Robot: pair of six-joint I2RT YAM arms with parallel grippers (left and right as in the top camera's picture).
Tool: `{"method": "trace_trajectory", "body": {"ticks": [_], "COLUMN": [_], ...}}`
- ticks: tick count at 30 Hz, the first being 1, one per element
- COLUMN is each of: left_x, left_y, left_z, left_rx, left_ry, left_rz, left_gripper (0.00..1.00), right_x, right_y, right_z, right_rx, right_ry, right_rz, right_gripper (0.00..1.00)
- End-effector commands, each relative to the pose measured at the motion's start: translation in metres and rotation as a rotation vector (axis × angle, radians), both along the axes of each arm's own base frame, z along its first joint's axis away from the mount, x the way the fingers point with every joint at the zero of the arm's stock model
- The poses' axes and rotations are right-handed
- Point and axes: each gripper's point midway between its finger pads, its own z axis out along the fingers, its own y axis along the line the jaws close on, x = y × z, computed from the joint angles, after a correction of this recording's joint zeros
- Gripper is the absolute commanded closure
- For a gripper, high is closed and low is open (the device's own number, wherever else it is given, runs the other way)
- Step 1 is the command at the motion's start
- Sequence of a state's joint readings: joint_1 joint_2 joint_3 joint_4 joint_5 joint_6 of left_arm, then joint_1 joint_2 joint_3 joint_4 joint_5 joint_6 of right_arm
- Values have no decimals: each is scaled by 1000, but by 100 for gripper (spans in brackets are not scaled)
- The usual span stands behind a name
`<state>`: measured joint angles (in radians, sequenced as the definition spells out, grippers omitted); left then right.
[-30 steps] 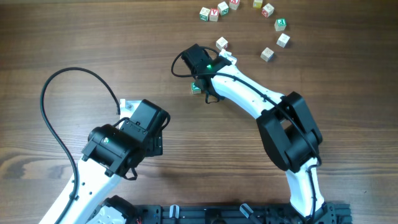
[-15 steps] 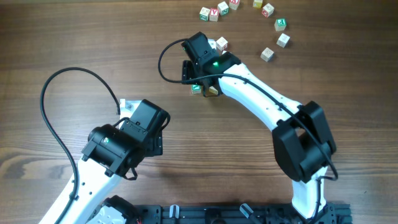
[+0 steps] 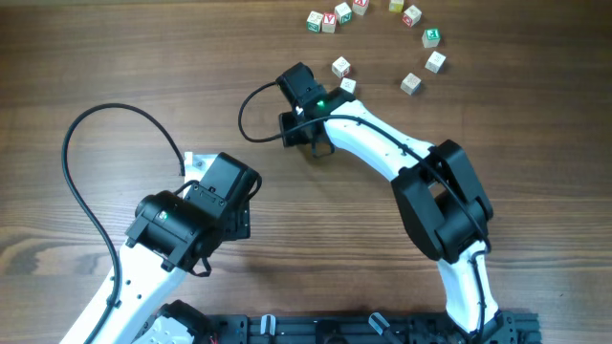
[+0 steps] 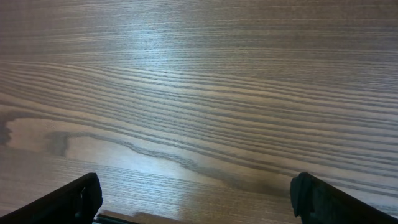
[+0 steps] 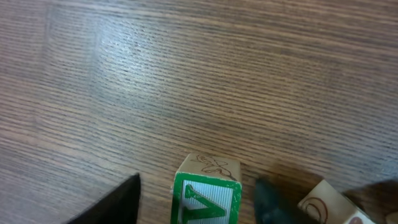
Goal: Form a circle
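Note:
A wooden block with a green letter [image 5: 206, 193] stands on the table between the jaws of my right gripper [image 5: 198, 202]. There is a gap on each side of it, so the gripper is open around the block. A second block with a brown marking [image 5: 329, 206] lies just to the right of the right finger [image 5: 273, 200]. From overhead, the right gripper [image 3: 304, 132] hides both blocks. Several more letter blocks form an arc at the far edge, from one [image 3: 315, 20] on the left round to another [image 3: 411, 84]. My left gripper [image 4: 199, 199] is wide open over bare wood.
Two blocks [image 3: 340, 67] [image 3: 348, 84] lie just beyond the right gripper. The left arm [image 3: 191, 215] rests at the near left with its black cable [image 3: 86, 191] looping over the table. A black rail [image 3: 335, 327] runs along the near edge.
The right gripper swung back and came over the green-letter block, which showed beside it from overhead before. Its jaws widened and then narrowed again. The left arm stayed still.

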<state>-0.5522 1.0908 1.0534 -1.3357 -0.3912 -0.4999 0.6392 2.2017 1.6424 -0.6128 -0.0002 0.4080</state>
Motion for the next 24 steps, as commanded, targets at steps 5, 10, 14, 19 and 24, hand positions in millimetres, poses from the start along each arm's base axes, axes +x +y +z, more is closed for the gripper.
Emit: {"method": "trace_trajectory", "body": {"ticks": [5, 10, 14, 19, 24], "left_x": [-1, -1, -1, -1, -1], "left_y": [0, 0, 0, 0, 0], "left_z": [0, 0, 0, 0, 0], "left_rx": [-15, -16, -16, -15, -16], "left_ry": [-4, -3, -3, -4, -3], "left_rz": [16, 16, 16, 16, 16], "left_gripper": [0, 0, 0, 0, 0], "right_x": [-4, -6, -10, -10, -26], "right_y": [1, 0, 5, 6, -6], "right_z": [-12, -12, 4, 45, 64], "right_rx": [-13, -6, 35, 92, 74], "right_ry": [21, 39, 45, 9, 43], "right_rz": [19, -6, 0, -40, -61], "right_gripper": [70, 78, 80, 84, 85]}}
